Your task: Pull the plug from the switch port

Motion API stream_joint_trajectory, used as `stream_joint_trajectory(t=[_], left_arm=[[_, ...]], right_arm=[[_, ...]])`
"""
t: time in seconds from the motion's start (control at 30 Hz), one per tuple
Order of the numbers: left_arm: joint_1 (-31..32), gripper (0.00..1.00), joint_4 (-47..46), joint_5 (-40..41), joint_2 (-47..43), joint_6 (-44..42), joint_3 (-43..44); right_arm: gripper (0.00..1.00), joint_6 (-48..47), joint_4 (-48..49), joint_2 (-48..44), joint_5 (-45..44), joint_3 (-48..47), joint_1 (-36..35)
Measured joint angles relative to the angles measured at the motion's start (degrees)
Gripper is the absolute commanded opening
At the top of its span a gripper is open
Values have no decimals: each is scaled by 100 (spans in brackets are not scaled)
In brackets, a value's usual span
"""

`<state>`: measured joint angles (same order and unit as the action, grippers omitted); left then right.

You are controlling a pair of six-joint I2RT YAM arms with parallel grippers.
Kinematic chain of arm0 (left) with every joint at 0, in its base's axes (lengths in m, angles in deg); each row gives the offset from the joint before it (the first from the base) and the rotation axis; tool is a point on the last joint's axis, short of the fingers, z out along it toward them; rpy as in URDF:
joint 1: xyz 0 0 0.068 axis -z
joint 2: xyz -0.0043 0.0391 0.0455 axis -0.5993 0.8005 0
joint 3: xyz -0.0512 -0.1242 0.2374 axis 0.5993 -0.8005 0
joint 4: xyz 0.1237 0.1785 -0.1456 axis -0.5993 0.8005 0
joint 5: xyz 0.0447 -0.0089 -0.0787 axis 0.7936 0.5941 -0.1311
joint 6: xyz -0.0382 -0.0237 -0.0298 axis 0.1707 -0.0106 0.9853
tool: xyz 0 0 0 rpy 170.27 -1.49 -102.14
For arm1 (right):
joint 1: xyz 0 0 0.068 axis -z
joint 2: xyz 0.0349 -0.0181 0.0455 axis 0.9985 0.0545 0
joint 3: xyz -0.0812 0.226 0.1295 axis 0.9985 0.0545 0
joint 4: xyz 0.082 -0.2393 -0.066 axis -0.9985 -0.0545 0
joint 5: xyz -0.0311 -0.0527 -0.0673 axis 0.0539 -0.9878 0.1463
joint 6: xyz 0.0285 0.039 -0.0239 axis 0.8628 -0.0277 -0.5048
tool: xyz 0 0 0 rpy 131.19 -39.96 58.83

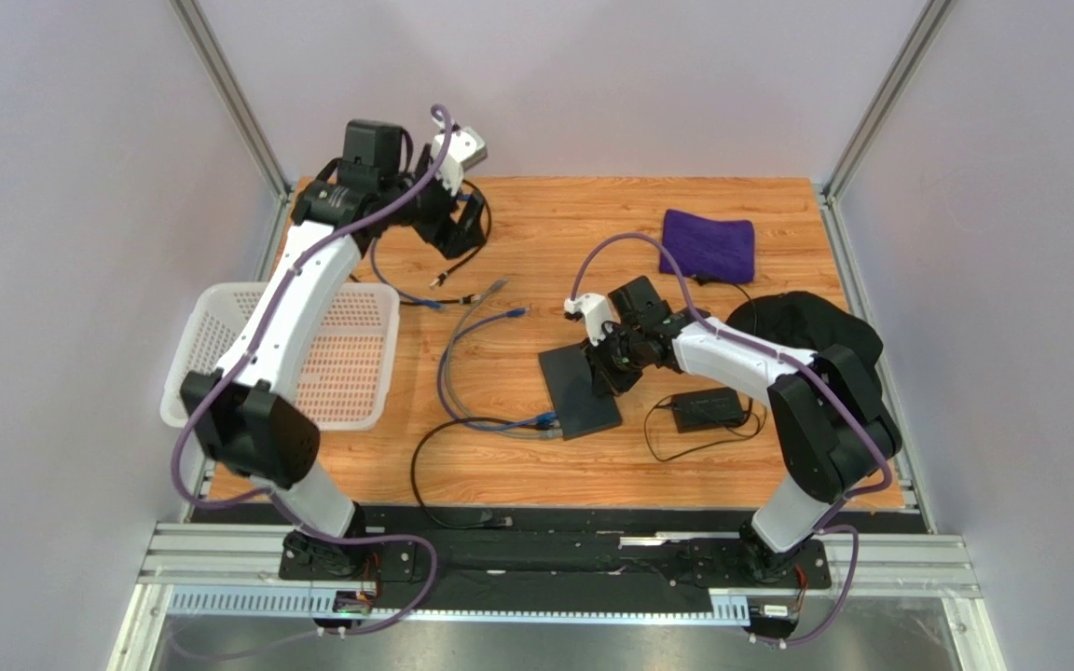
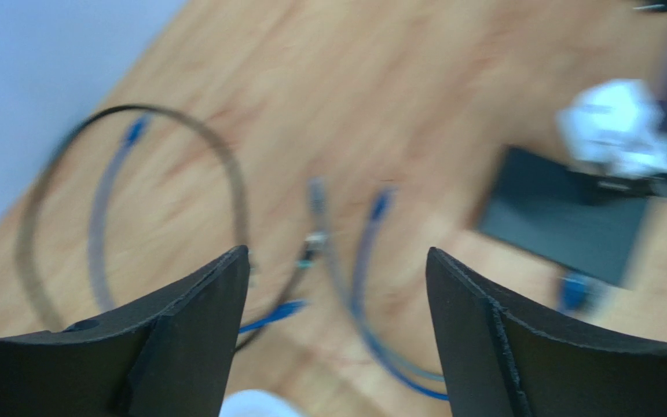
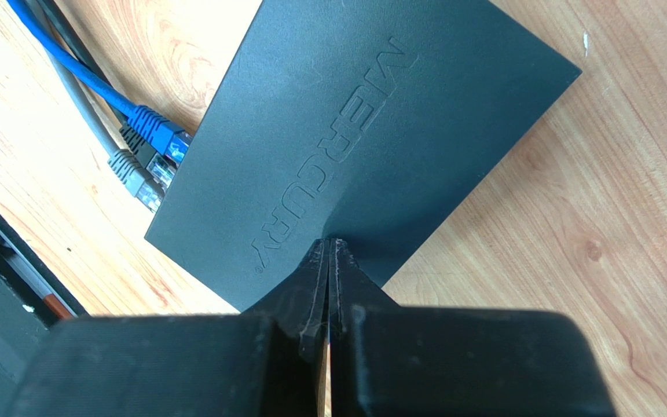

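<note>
Pinning the flat matte-black rectangular switch [image 3: 372, 130] to the wooden table [image 1: 725, 301], the right gripper [image 3: 328, 252] has its two fingers pressed together, their tips resting on the lid near one edge and clamping nothing. The switch lies near the middle of the table, just in front of the right arm. Along its socket edge a blue network plug [image 3: 159, 130] and a grey network plug [image 3: 137, 174] sit side by side, and both appear to be seated. A dark cable seems to run between them, though its end is hard to make out.

The left gripper [image 2: 337, 256] hangs over the far-left part of the table, well apart from the switch. Its fingers are spread wide with nothing between them, and its view is blurred.

The step in hand looks like bringing the left gripper to the socket edge. To do it well, it should come down over a single plug body, not the cable behind it. The fingers should close across the plug's sides and draw it straight out along the line of the port. Meanwhile the right gripper should bear down so that the box neither slides nor tips. The neighbouring plugs sit close, so a narrow, well-aligned approach matters.
</note>
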<state>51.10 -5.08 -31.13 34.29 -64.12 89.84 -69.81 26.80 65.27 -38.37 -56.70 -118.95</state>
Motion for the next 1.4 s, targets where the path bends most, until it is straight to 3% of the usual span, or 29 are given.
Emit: stream_joint_trajectory(t=[0.17, 0.33, 0.43, 0.97, 1.4], left_arm=[[146, 70, -11, -1357, -831, 501, -1593], [205, 69, -42, -1932, -188, 664, -3198], [369, 68, -46, -2072, 229, 791, -3606], [1298, 59, -120, -2614, 2109, 1058, -2483], [1582, 55, 378, -2916, 2763, 1043, -1762]], right_arm=[[0, 15, 2, 46, 17, -42, 0], [0, 55, 2, 50, 15, -44, 0], [0, 59, 2, 52, 17, -46, 0], [0, 57, 48, -81, 7, 105, -11], [0, 59, 37, -81, 11, 105, -15]])
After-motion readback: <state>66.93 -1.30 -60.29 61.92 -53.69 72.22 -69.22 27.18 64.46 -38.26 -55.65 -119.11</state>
